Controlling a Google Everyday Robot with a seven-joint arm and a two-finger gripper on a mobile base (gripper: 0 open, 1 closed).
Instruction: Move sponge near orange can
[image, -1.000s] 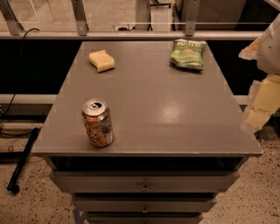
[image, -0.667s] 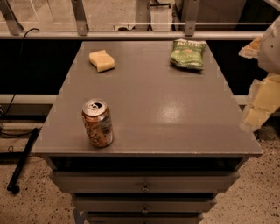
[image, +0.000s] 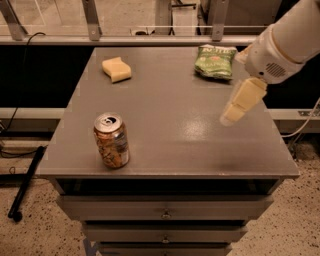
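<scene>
Hovering tool (image: 231, 115), right table (image: 165, 150) edge, sponge (image: 116, 69) far-left

Your grey table (image: 175, 105) carries the sponge (image: 116, 69) far-left, the green chip bag (image: 216, 61) far-right and the orange can (image: 111, 140) upright near-left, with the gripper (image: 231, 114) above its right side.

Robot test lab, not a home: grey cabinet (image: 170, 145) with drawers (image: 165, 206) as the bench, speckled floor (image: 45, 230), loose cables (image: 23, 57) on the left, metal rail posts (image: 92, 20) behind (industrial look). Gripper (image: 231, 115) hangs over the cabinet's right side.
</scene>
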